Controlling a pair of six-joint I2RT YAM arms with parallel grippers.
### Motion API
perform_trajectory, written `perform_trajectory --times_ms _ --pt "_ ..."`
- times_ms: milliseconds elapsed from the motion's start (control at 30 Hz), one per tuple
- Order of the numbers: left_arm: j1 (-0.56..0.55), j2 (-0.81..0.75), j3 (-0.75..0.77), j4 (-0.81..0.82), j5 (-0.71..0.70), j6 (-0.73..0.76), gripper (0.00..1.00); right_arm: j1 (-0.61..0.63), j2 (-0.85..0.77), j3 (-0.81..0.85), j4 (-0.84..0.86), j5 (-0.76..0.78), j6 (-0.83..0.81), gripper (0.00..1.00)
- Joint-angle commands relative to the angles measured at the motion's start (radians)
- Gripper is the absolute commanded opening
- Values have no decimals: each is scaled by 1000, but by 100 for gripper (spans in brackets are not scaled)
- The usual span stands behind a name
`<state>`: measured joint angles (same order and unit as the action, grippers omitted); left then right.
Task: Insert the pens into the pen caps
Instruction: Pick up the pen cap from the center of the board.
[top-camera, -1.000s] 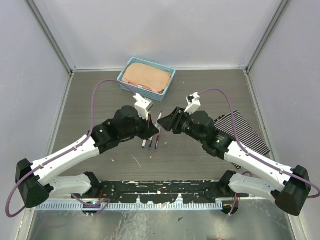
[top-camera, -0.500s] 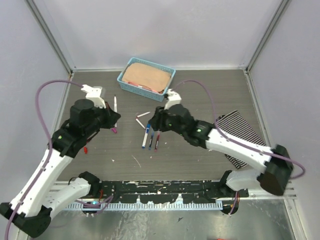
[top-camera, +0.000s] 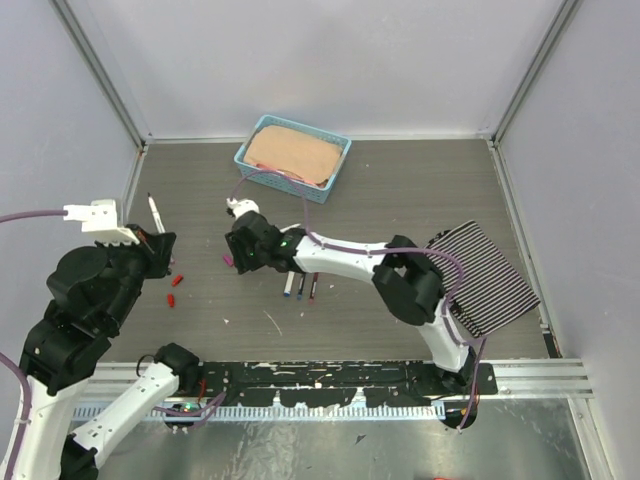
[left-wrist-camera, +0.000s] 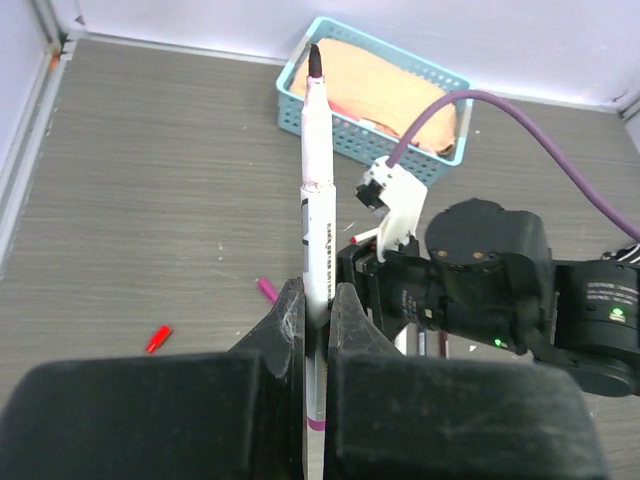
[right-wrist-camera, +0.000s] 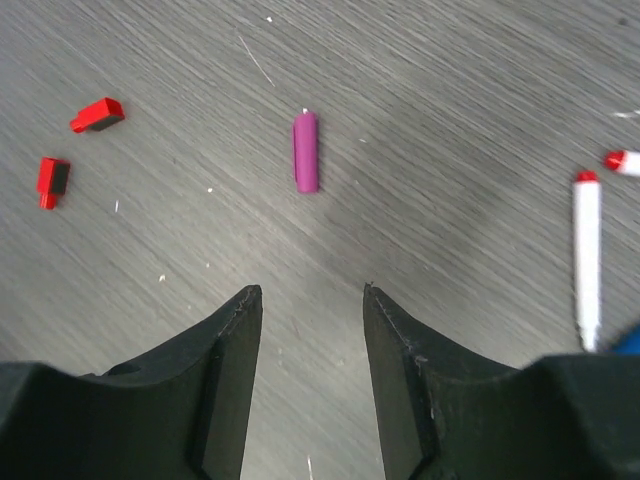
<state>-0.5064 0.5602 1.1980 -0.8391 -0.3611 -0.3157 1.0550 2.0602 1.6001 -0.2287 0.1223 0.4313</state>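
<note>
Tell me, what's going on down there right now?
Left gripper shut on pen, tip up. Right gripper open, magenta cap just ahead. Nothing between the right gripper's fingers.

No writing here is legible. A line of small dark print runs along the white barrel of the upright pen (left-wrist-camera: 320, 230), but it is too blurred to read.

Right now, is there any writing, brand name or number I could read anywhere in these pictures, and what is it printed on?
Nothing here can be read.
pen held in the left hand: a line of small black print runs along its white barrel, too small and blurred to read.
basket: no lettering shows.
striped cloth: stripes only, no words.
</note>
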Motion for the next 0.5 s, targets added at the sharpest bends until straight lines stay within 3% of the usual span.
perform_trajectory --times_ms 0,300,467 --pt "4 -7 20 -78 -51 21 0 14 98 172 5 10 -46 51" --pt "5 -1 -1 -69 8 4 0 23 352 503 -99 26 -42 54" --pt "5 8 -3 -67 22 13 0 25 433 600 -134 65 -61 52"
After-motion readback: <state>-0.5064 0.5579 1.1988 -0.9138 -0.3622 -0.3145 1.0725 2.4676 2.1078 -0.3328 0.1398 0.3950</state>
